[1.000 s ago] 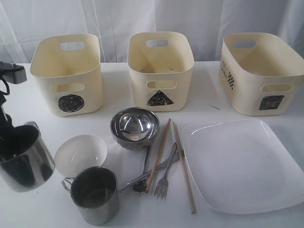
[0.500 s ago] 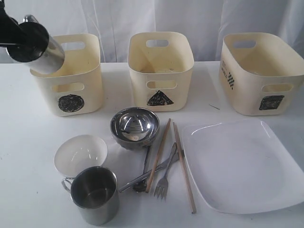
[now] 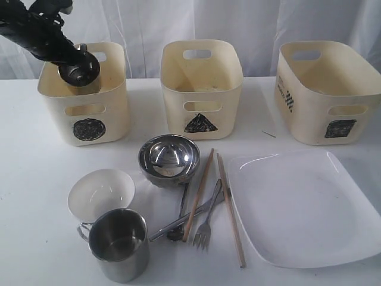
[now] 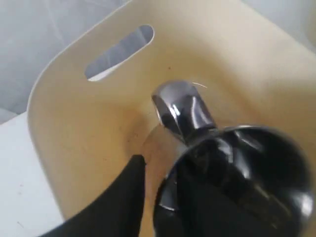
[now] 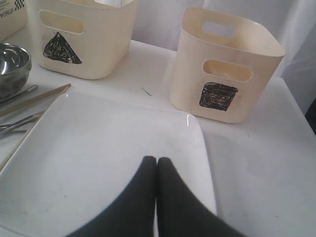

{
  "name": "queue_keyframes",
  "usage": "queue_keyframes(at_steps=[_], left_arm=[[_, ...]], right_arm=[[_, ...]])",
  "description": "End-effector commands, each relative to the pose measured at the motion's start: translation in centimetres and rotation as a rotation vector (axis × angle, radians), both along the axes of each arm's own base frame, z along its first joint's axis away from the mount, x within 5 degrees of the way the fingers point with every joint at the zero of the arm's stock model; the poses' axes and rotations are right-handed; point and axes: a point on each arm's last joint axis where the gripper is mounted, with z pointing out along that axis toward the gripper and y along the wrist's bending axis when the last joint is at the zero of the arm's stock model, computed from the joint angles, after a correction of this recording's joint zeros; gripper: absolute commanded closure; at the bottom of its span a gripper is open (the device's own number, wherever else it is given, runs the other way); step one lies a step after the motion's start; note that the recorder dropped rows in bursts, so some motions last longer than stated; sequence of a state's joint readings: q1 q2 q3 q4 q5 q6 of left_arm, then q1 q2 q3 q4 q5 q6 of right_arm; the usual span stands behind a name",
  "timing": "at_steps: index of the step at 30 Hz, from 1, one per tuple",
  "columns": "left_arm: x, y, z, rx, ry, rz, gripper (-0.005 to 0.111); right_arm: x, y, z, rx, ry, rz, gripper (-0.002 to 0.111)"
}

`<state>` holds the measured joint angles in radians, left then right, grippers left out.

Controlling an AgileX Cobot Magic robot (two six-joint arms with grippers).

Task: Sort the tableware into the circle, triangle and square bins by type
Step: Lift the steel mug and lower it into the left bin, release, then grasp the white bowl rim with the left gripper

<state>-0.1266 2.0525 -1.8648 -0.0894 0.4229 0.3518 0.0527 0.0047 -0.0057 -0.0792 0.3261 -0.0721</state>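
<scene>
My left gripper (image 3: 66,58) is shut on a steel mug (image 3: 78,71) and holds it tilted inside the top of the circle bin (image 3: 89,113). In the left wrist view one finger (image 4: 121,195) lies outside the mug (image 4: 237,182), whose handle (image 4: 183,109) points into the bin (image 4: 74,123). On the table lie a second mug (image 3: 119,243), a small white bowl (image 3: 100,192), a steel bowl (image 3: 168,158), chopsticks (image 3: 199,193), a fork (image 3: 206,225), a spoon and knife (image 3: 177,223) and a square white plate (image 3: 297,205). My right gripper (image 5: 157,160) is shut and empty above the plate (image 5: 98,158).
The triangle bin (image 3: 201,89) stands at the middle back and the square bin (image 3: 327,95) at the back right. A white curtain hangs behind the bins. The right arm is out of the exterior view.
My left arm has lifted the mug from low at the table's left edge up to the circle bin and tipped it into the bin's opening. Nothing else moved.
</scene>
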Motion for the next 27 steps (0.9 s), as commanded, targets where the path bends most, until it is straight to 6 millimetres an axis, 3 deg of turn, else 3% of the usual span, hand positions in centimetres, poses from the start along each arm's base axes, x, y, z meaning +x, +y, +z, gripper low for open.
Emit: queue_keyframes(at_steps=[1,4,9,13,19,24,27], left_arm=[[-1.1,-0.2,2.7,-0.035,-0.012,0.008,0.063],[-3.9,0.0,5.5,-0.023,0.076,-0.025,0.068],[-11.7,-0.1,9.8,-0.075,0.198,-0.125,0.069],[-15.2,0.4,10.1,-0.078,0.215,-0.121,0.069],[-19.2,0.6,6.1,-0.127,0.333,-0.102,0.069],[-20.2,0.3,0.6,-0.183,0.424,-0.072,0.064],[-20.3,-0.2,-1.5,-0.180,0.420,-0.068,0.061]], right_arm=[[0.0,0.0,-0.1,0.005,-0.008,-0.002,0.108],[0.0,0.0,-0.1,0.005,-0.008,-0.002,0.108],[0.0,0.0,-0.1,0.005,-0.008,-0.002,0.108],[0.0,0.0,-0.1,0.005,-0.008,-0.002,0.108],[0.0,0.0,-0.1,0.005,-0.008,-0.002,0.108],[0.0,0.0,-0.1,0.005,-0.008,-0.002,0.108],[0.0,0.0,-0.1,0.005,-0.008,-0.002,0.108]])
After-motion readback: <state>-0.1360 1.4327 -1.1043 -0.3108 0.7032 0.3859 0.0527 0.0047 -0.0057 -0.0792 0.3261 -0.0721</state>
